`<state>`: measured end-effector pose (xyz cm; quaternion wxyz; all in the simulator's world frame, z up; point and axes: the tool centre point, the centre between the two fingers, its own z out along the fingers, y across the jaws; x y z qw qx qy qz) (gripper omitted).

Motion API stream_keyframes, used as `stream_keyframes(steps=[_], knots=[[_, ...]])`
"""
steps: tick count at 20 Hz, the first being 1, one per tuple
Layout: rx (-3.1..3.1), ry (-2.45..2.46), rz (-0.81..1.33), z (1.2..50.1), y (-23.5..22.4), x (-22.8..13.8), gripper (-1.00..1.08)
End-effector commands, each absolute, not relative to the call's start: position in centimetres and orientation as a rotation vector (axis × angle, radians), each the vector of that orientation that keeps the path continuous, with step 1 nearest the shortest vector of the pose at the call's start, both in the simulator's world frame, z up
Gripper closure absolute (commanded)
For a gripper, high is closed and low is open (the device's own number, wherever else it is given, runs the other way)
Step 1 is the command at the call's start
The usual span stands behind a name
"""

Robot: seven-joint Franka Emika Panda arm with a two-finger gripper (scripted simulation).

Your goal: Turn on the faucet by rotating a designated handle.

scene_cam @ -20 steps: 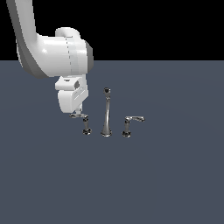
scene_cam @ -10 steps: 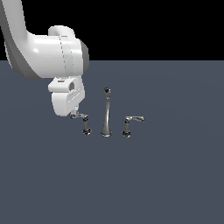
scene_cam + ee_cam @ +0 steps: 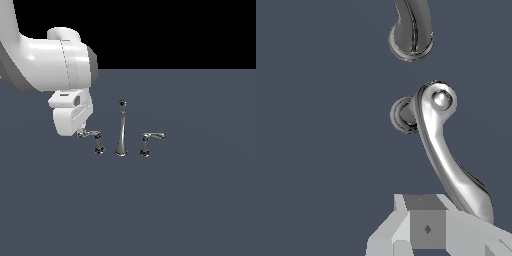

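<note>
The faucet is a chrome three-piece set on the dark floor, with its tall spout in the middle. The handle stands at the spout's left in the exterior view, its thin lever pointing left. My gripper hangs at the lever's free end, touching or nearly touching it. In the wrist view the handle runs from its round post down to my grey fingers, and its tip lies beside them. The fingers' gap is hidden, so open or shut is unclear. The spout base shows beyond.
The twin handle stands on the spout's right in the exterior view, its lever pointing right. My big white arm fills the upper left of that view. The flat dark floor surrounds the set.
My hand has shifted towards the exterior view's left and a little down. The handle's lever now sticks out further to the left, following the fingers.
</note>
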<state>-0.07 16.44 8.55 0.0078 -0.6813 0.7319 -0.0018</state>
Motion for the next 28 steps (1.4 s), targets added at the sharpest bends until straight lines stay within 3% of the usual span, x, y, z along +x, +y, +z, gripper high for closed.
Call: stream_keyframes(steps=[1,14,28], knots=[[-2.126,2.306,-0.004,8.5,15.8,-1.1,1.08],[-2.167,2.268,0.002,8.5,16.1,-4.5,1.08],[-2.103,2.333,0.0,8.5,11.3,-7.4,1.08]])
